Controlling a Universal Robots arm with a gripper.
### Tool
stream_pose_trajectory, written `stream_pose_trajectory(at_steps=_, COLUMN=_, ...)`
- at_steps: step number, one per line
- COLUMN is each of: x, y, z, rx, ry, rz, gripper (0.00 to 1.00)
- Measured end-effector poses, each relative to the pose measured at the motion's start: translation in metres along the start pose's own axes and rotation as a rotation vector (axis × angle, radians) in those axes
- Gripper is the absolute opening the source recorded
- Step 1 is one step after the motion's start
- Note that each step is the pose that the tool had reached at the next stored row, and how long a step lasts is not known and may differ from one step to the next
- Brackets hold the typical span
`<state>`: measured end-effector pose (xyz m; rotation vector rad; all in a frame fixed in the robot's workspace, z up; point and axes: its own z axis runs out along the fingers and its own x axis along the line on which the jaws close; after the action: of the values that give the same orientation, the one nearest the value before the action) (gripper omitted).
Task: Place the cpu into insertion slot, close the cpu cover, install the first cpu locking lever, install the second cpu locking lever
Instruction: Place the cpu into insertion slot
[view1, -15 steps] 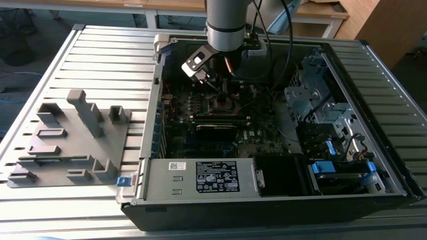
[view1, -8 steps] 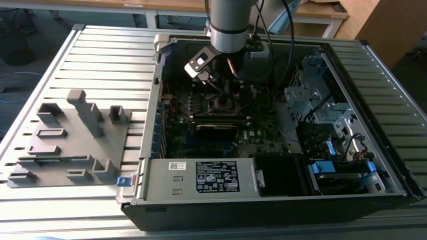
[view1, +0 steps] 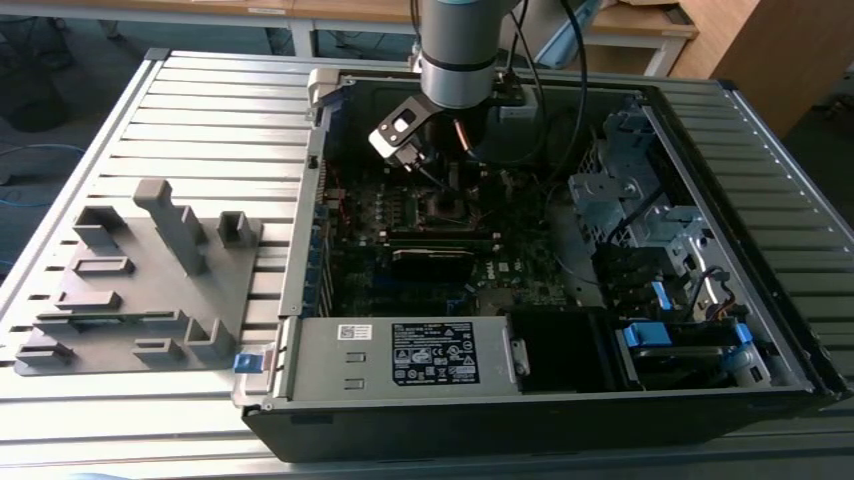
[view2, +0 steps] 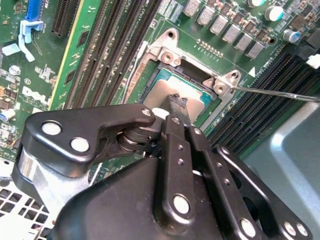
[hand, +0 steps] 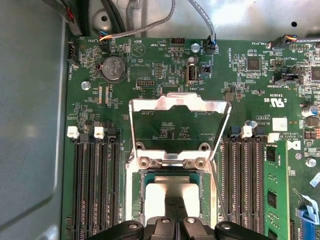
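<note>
1. While the cpu cover (hand: 180, 103) stands tilted up, leaving access, the cpu (hand: 159, 192) lies in the insertion slot (hand: 141, 187).
2. The gripper (hand: 174, 204), fingers drawn together around nothing, points its tips at the cpu's top, seemingly to seat it.

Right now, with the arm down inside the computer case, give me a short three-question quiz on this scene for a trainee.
1. True or false: the thin silver metal cover frame stands open.
2. The black hand is nearest which? A: dull grey square cpu; B: round coin battery; C: grey fixture plate.
3. Where does the cpu lie?
Key: 1 true; 2 A; 3 in the silver-rimmed square socket.
</note>
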<state>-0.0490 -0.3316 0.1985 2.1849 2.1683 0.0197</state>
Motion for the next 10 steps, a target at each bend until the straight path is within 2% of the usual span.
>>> stream_pose_trajectory(at_steps=10, x=-0.0003, y=-0.0003, z=0.0014, rx=0.0006, ry=-0.0008, rz=0.0, gripper=0.11)
